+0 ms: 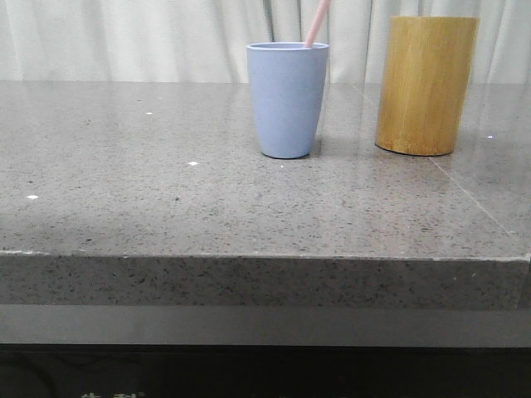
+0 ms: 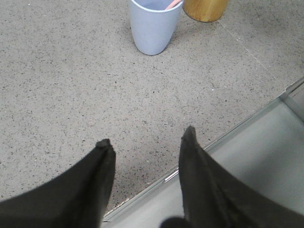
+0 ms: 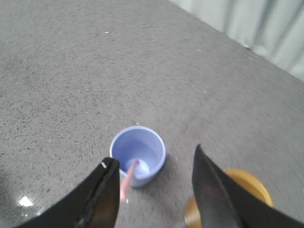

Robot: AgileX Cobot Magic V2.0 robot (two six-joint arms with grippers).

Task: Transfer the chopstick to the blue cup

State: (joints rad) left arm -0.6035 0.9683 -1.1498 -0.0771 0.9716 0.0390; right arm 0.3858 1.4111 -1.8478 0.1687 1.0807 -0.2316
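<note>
The blue cup [image 1: 287, 99] stands upright on the stone counter, with the pale pink chopstick [image 1: 317, 23] leaning inside it and sticking out past its rim. From above, the blue cup [image 3: 137, 155] holds the chopstick [image 3: 128, 179], whose upper end lies close beside one finger. My right gripper [image 3: 153, 164] hangs open over the cup, gripping nothing. My left gripper [image 2: 145, 142] is open and empty over the counter's front edge, well short of the blue cup [image 2: 153, 26], where the chopstick [image 2: 174, 4] peeks out.
A tall yellow-brown wooden cylinder [image 1: 426, 84] stands just right of the cup; it appears as the wooden cylinder [image 3: 247, 190] under my right fingers. The speckled grey counter [image 1: 166, 182] drops off at its front edge [image 2: 228, 133]. Curtains hang behind.
</note>
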